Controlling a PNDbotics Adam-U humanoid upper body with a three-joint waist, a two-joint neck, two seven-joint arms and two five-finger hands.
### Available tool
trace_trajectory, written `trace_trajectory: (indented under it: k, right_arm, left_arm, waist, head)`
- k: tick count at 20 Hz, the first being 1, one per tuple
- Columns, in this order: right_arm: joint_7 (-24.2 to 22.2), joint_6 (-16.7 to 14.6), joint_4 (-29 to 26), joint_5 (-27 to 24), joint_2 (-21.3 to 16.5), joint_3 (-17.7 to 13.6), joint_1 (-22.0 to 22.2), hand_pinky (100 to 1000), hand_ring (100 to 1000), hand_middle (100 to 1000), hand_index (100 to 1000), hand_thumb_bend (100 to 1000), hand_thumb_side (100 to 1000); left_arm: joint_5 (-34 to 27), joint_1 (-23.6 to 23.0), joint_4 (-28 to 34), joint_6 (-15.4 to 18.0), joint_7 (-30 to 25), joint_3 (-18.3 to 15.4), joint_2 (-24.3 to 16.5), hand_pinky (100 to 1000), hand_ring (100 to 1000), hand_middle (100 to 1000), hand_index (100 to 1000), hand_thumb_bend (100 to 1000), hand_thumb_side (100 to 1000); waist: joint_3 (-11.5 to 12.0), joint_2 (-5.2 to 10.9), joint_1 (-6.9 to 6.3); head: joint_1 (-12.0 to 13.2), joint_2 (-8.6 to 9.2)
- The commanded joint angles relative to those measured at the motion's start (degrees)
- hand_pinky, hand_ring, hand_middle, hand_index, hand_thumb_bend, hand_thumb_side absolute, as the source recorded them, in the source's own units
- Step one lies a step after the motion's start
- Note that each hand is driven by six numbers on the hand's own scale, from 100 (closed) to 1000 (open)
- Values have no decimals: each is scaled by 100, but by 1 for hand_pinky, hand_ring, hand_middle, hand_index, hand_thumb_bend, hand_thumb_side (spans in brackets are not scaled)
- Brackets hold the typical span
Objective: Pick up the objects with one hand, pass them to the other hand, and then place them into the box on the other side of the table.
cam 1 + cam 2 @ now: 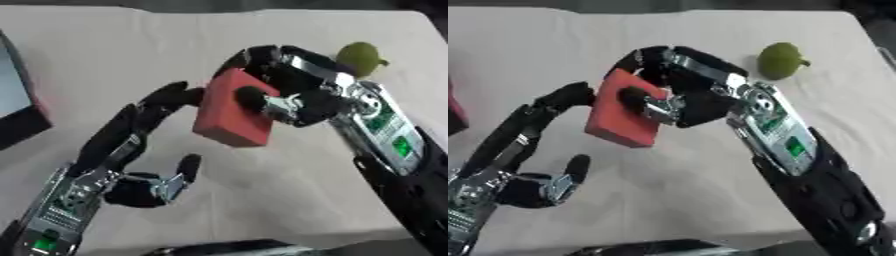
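Surface [289, 200]: broad and flat, covered in a pale beige, cloth-like material that fills nearly the whole frame. Its far edge runs along the top of the frame against a dark background; its near edge shows at the bottom, where a dark strip begins.

Green fruit [780, 60]: small, rounded, pear-like, with a short stem end pointing right. Lies directly on the surface in the upper right of the frame, near the right-hand edge.

Box [19, 100]: red-walled with a dark base and a pale interior, cut off by the left edge of the frame. Rests on the surface at the middle left, well apart from the fruit.
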State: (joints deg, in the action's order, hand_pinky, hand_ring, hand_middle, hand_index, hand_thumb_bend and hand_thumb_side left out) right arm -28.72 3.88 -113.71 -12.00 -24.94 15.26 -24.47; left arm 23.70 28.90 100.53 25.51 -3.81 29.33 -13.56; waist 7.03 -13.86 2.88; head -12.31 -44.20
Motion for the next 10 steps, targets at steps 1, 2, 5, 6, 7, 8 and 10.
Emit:
trace_trajectory:
  k: [1,2,5,6,7,8,10]
  right_arm:
    - [-194,-80,-89,138,-107,-22,-26,854,472,420,554,100,465]
    - [-253,-109,-89,181,-106,-16,-22,854,472,419,554,100,462]
    - [-359,-157,-89,277,-99,-10,-12,853,471,419,553,100,460]
    - [-369,-159,-89,296,-98,-11,-9,853,471,418,552,100,459]
    - [-374,-156,-89,311,-98,-12,-7,852,471,418,552,100,460]
    - [-376,-151,-89,324,-97,-11,-6,852,471,418,552,100,459]
    - [-381,-143,-89,341,-102,-4,-7,852,470,417,551,100,459]
  left_arm:
    - [-33,111,141,-223,234,-60,38,1000,832,798,996,100,578]
    - [-24,116,138,-287,303,-56,44,1000,831,797,996,100,583]
    - [17,113,111,-427,424,-37,61,1000,828,793,994,100,616]
    - [23,112,93,-472,454,-34,72,1000,828,792,994,100,620]
    - [29,114,77,-512,479,-32,83,1000,829,793,994,100,623]
    - [40,118,64,-545,497,-30,91,1000,829,794,994,100,622]
    - [75,128,66,-561,500,-15,96,1000,832,796,995,100,613]
  waist:
    - [-11,76,-14]
    - [-14,76,-15]
    - [-24,75,-21]
    - [-28,74,-23]
    - [-30,74,-25]
    - [-30,73,-26]
    - [-30,71,-28]
  head:
    - [-26,8]
    - [-28,8]
    - [-33,8]
    - [-36,8]
    - [-37,8]
    - [-37,8]
    - [-41,8]
